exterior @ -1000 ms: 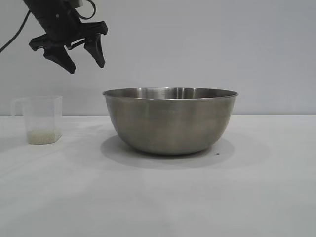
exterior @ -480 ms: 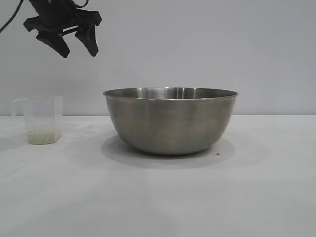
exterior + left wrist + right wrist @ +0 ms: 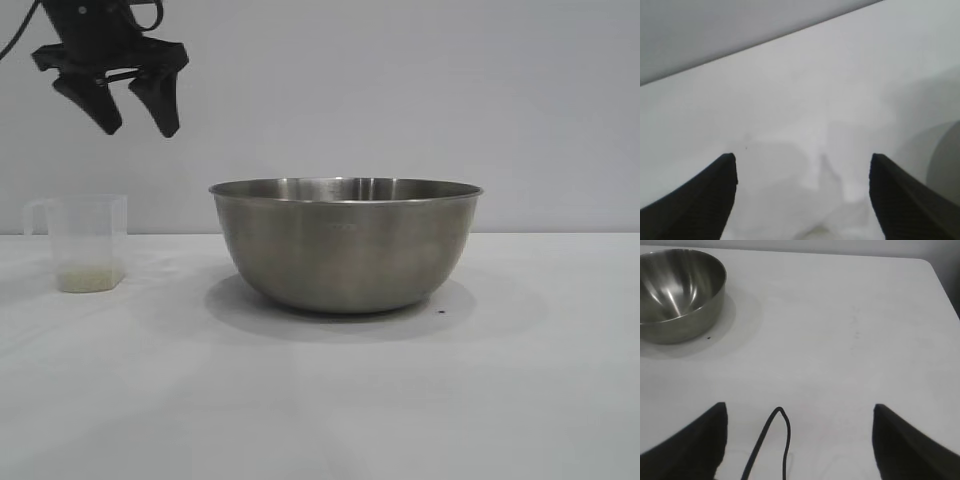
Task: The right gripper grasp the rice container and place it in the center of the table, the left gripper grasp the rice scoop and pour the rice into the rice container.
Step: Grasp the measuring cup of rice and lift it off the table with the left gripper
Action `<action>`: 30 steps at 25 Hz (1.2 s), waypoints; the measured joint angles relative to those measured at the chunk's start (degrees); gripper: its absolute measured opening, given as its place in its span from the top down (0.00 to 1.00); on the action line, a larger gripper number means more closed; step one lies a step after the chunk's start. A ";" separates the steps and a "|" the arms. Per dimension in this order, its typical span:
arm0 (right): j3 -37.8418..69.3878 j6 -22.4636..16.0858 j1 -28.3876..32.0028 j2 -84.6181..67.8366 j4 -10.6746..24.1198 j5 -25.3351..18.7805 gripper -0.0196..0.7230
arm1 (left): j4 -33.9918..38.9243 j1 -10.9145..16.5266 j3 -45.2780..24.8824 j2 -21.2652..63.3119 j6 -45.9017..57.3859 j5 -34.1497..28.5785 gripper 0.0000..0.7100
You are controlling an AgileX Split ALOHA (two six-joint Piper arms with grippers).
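The rice container (image 3: 345,245), a large steel bowl, stands in the middle of the white table (image 3: 320,400). It also shows in the right wrist view (image 3: 677,290), far from that gripper. The rice scoop (image 3: 88,243), a small clear cup with a handle, stands upright at the table's left. A thin layer of rice (image 3: 88,281) lies in the scoop's bottom. My left gripper (image 3: 140,130) hangs open and empty high above the table, up and slightly right of the scoop (image 3: 802,160). My right gripper (image 3: 800,407) is open over bare table with nothing between its fingers.
A plain grey wall (image 3: 400,90) backs the table. A thin black cable (image 3: 775,440) loops between the right gripper's fingers. The table's far right edge and rounded corner (image 3: 932,270) show in the right wrist view. A tiny dark speck (image 3: 441,311) lies beside the bowl.
My left gripper has moved left, away from the bowl and toward the space over the scoop, staying open. The bowl and the scoop have not moved.
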State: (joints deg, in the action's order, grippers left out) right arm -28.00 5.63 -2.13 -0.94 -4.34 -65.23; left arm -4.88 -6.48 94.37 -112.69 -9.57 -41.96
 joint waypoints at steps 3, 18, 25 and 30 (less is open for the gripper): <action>0.00 0.00 0.00 0.00 0.00 0.00 0.23 | 0.64 0.09 -0.24 3.12 0.66 -1.89 0.31; 0.00 0.00 0.00 0.00 0.00 0.00 0.23 | 1.45 0.09 -31.51 25.85 9.79 13.86 0.31; 0.00 0.00 0.00 0.00 0.00 0.00 0.23 | 1.45 0.09 -47.77 38.47 13.88 29.32 0.31; 0.00 0.00 0.00 0.00 0.00 0.00 0.23 | 1.45 0.09 -59.49 42.89 15.57 40.35 0.31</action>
State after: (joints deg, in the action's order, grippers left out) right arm -28.00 5.63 -2.13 -0.94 -4.34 -65.23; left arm -3.43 -6.39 34.88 -69.80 6.00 -1.61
